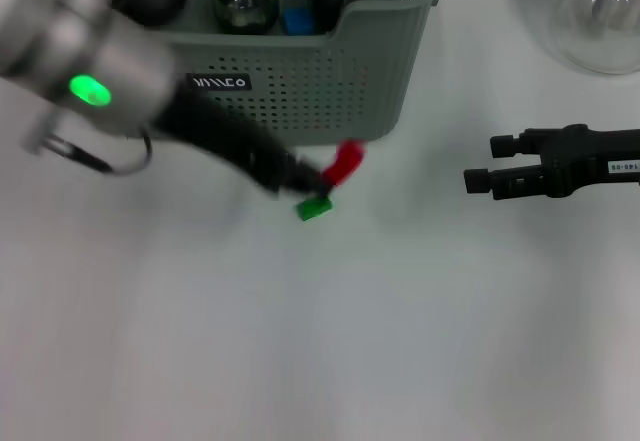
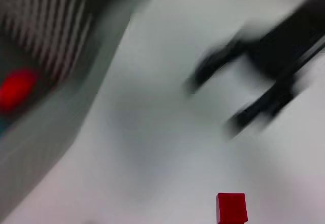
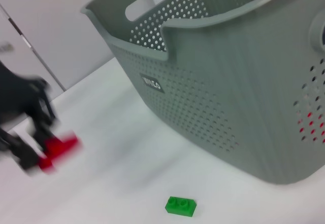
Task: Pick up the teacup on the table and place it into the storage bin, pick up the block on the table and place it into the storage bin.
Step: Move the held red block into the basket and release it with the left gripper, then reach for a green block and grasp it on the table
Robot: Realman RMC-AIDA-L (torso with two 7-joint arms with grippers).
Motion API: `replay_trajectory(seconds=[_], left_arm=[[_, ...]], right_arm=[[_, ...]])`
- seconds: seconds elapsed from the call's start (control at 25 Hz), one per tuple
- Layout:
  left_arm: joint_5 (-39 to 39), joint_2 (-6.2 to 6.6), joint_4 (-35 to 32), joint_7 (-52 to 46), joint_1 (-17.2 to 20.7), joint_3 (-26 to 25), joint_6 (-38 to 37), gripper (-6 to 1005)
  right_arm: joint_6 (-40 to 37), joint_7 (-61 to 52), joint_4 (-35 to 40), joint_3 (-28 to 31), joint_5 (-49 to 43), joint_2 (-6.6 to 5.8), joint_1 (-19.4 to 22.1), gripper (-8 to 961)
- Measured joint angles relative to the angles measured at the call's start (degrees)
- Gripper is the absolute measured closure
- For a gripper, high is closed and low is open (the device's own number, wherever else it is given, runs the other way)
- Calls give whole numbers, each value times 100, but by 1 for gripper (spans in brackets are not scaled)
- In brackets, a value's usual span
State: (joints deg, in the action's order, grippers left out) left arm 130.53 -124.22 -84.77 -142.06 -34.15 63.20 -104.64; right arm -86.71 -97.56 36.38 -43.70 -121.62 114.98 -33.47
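Bin (image 1: 330,71), perforated, stands at the desk's (image 1: 300,341) 12 o'clock. Left hand (image 1: 322,183), just in front of it, grasps a red block (image 1: 345,161); a green block (image 1: 315,207) lies on the desk beneath. Right hand (image 1: 480,166), at 3 o'clock, idles with fingers apart. Blocks likely light, rigid, smooth; pinch flat sides.

A plain white table (image 1: 300,341) fills nearly the whole head view, evenly lit with only soft shadows. In the upper left of the right wrist view, a pale wall (image 3: 56,26) rises behind the tabletop.
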Motion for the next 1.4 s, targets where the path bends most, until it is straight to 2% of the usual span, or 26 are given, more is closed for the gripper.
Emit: replay_trajectory(seconds=[0.16,0.2,0.24,0.4,0.52,0.64,0.8,0.88,1.04,1.2,1.32,1.36,1.4], left_arm=[[-948,47,28,531,-167,-1378,-70,815],[-929,100,66,637,-302,-1552,435,815],[-929,100,66,637,-302,-1552,435,815],[-353,249,463,514,-675,-1377,1962,815],[158,377,1208,366,-1175,-1268,2761,815],[866,447,1991,163,-1660,-1234,3359,814],[1782,468,2726,-63,-2102,-1195,3797,814],[2159,406,2828,-145,-2199,-1184,3912,789],[2490,332,2740,-266,-2220,-1111,3975,740],[2404,319,2234,-264,-2040,-1155,3733,557],[1799,242,1378,-68,-1596,-1194,3266,468],[1149,203,841,195,-1223,-1206,2932,446],[1149,203,841,195,-1223,-1206,2932,424]], right_arm=[[-4,0,-3,54,7,-2,35,90],[-7,0,-12,58,7,-2,38,90],[-5,0,-16,60,7,-1,40,91],[-15,-8,-20,63,5,27,38,92],[-35,-31,-13,63,4,42,7,93],[-69,-35,-10,63,5,42,-16,94],[-79,-28,-8,66,4,29,-19,96],[-82,-12,-7,67,5,17,-20,97],[-84,4,-7,66,6,9,-15,98],[-89,13,-6,61,-2,0,-20,100],[-144,37,-1,36,-1,-5,-42,101],[-181,52,2,35,-2,-13,-59,101],[-220,65,4,29,-8,-19,-83,102]])
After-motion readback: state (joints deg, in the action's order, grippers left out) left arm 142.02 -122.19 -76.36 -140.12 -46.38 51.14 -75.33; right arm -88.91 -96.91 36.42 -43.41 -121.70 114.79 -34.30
